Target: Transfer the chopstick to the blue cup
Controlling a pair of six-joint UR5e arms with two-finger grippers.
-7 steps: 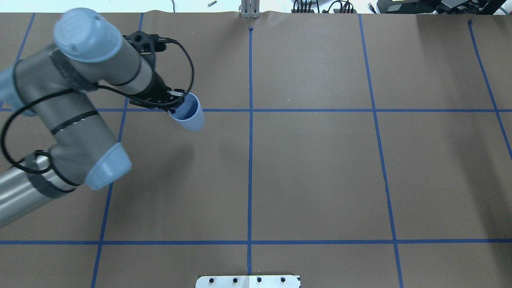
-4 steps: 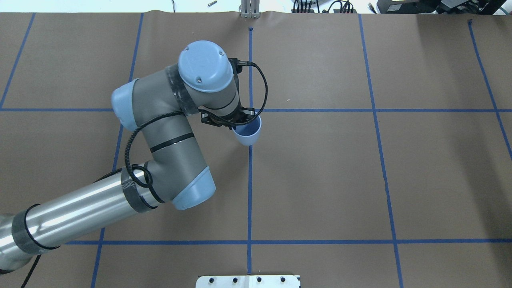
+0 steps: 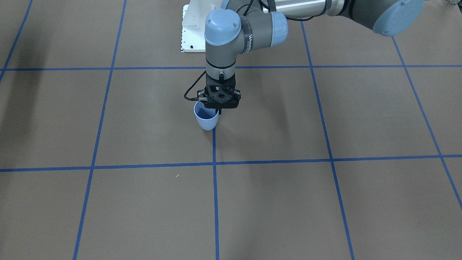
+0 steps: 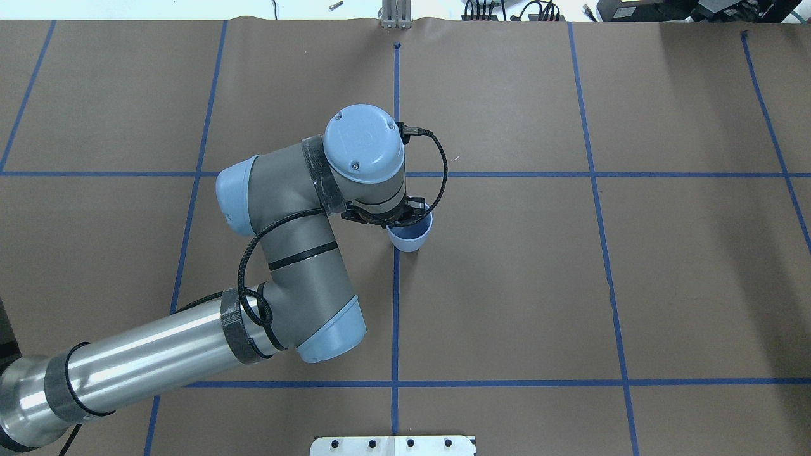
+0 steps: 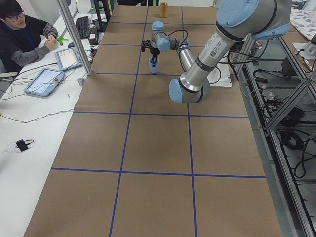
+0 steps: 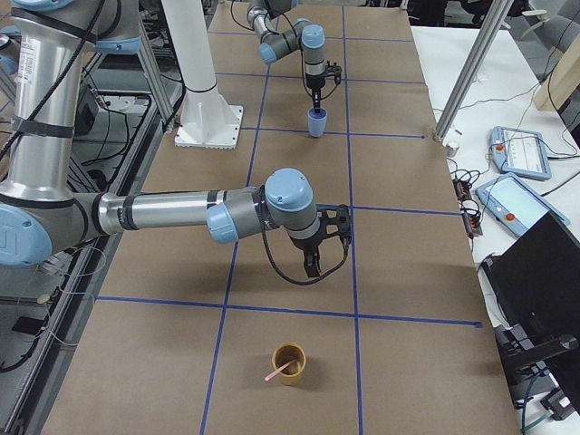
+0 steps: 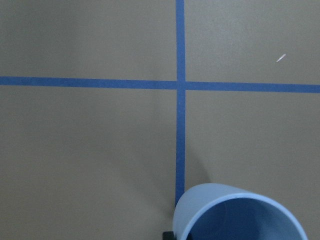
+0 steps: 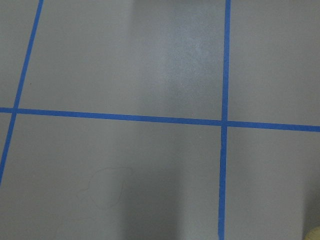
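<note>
Mid-table, on the centre tape line [image 3: 214, 148], the left gripper [image 3: 218, 111] pinches the rim of the blue cup [image 3: 206, 122], on the side of the rim toward the robot's left. Cup is upright, mouth up, nothing in it; base is at the paper or just off it, can't tell which.

Step in hand, as I read it: setting the blue cup down as the target. No transfer has started.

The chopstick [image 6: 277, 371] leans in a tan cup [image 6: 294, 373] at the robot's right end of the table, well apart from the blue cup. The right gripper [image 6: 313, 265] hangs fingers-down near that tan cup but not over it — whether it is spread or pressed together, cannot tell, since only the side view shows it.

Next move probably calls for the left gripper to let go and clear out. The right one then has to shift over the tan cup, take the thin stick near its top and lift it straight out so the cup doesn't tip.
</note>
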